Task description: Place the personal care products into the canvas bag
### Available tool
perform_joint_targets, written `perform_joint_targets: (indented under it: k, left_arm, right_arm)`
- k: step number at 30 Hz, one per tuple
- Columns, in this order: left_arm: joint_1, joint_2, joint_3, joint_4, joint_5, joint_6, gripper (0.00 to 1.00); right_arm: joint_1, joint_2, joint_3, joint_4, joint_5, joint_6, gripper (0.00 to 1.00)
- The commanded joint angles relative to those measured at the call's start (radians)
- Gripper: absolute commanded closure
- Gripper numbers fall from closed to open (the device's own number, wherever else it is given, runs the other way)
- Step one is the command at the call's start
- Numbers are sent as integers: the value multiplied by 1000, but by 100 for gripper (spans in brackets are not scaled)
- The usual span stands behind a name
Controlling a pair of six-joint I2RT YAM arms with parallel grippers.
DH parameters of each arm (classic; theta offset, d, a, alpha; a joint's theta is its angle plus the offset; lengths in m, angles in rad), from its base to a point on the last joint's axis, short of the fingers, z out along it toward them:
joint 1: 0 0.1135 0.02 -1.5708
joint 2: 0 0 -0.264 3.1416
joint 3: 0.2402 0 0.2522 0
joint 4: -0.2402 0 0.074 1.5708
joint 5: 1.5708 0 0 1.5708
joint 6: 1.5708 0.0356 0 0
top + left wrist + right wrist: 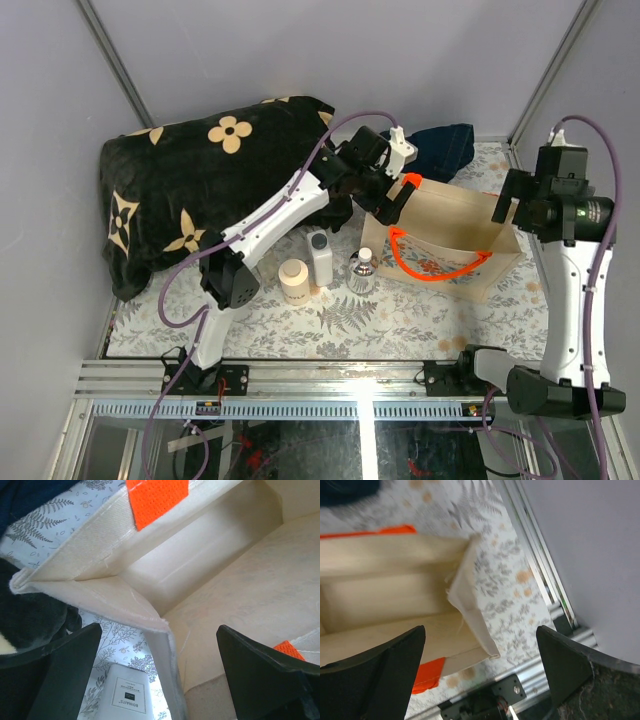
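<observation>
Stock-taking from above: finding the canvas bag [455, 222] standing upright and open-mouthed at about 3 o'clock from the middle of the fern-print table [400, 315], with one orange handle [440, 272] drooping over its 6 o'clock wall. Spotting three of the personal care products lined up close together at the bag's 9 o'clock, outside it: squat beige jar [295, 280] furthest off, taller white bottle [321, 258] next, clear faceted bottle [362, 272] nearest the bag yet not touching it. Seeing the left gripper [392, 208] hanging over the bag's 10 o'clock corner, jaws spread wide; checking through its wrist camera and finding both dark fingers [55, 680] flanking that corner seam, gripping nothing, above pale lining and an orange tab [157, 497], while catching the taller white bottle's labelled body [127, 697] on the table at 7 o'clock of that view, outside the bag wall. Seeing the right gripper [503, 210] poised at the bag's 2 o'clock corner, likewise splayed fully; finding, in its wrist view, the fingers [580, 670] straddling the corner's edge without touching it. Noting the black flowered blanket [200, 180] heaped at 10 o'clock of the table, and the navy cloth [445, 148] bunched at the bag's 12 o'clock.
</observation>
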State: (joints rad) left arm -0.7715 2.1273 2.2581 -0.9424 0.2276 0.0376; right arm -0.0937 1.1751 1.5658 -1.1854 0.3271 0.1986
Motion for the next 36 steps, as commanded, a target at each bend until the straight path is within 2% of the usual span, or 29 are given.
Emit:
perform_joint_targets:
  k: [1, 6, 13, 19, 26, 30, 36]
  left_arm:
    - [11, -47, 28, 2, -77, -14, 0]
    - [36, -76, 29, 7, -80, -40, 0]
    - [61, -168, 24, 88, 25, -81, 0]
    - [124, -235, 40, 24, -115, -90, 0]
    - [208, -396, -261, 2, -262, -65, 0]
    - [215, -449, -381, -1, -225, -90, 0]
    - [214, -464, -494, -28, -92, -136, 0]
  right_arm:
    - [-3, -14, 135, 82, -89, -76, 0]
    - [-3, -28, 156, 127, -155, -112, 0]
    - [-3, -39, 8, 280, -330, -98, 0]
    - [0, -16, -75, 428, -572, -62, 1]
    - [46, 51, -66, 435, -605, -79, 0]
    - [47, 63, -63, 397, -582, -94, 0]
    - [47, 73, -63, 300, -491, -89, 0]
